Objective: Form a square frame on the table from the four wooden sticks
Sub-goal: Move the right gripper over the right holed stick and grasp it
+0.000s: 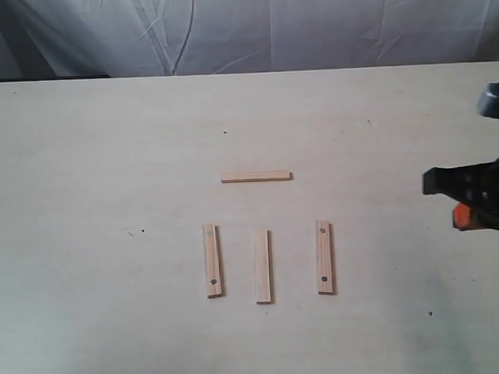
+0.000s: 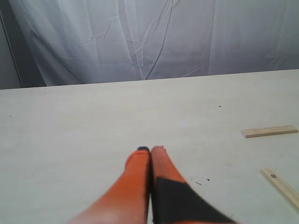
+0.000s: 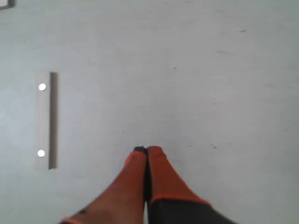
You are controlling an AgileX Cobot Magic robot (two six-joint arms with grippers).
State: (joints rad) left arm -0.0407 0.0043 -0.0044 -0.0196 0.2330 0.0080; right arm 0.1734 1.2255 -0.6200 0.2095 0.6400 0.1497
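A plain pale wooden strip (image 1: 262,267) is found nearest, flanked by a left holed strip (image 1: 212,260) and a right holed strip (image 1: 324,257), none touching. A 4th strip (image 1: 256,177) lies crosswise beyond, on the cream matte table (image 1: 86,244). No corners are joined; assembly is judged unstarted. The left gripper (image 2: 150,150) and right gripper (image 3: 146,150) are seen closed, empty.

The exterior view's right edge is cropping my right gripper (image 1: 438,184), which is rendering blurred. My left wrist view's border is cutting off one holed wooden stick (image 2: 281,185). My right wrist view's corner is cropping a second wooden stick (image 3: 5,3).
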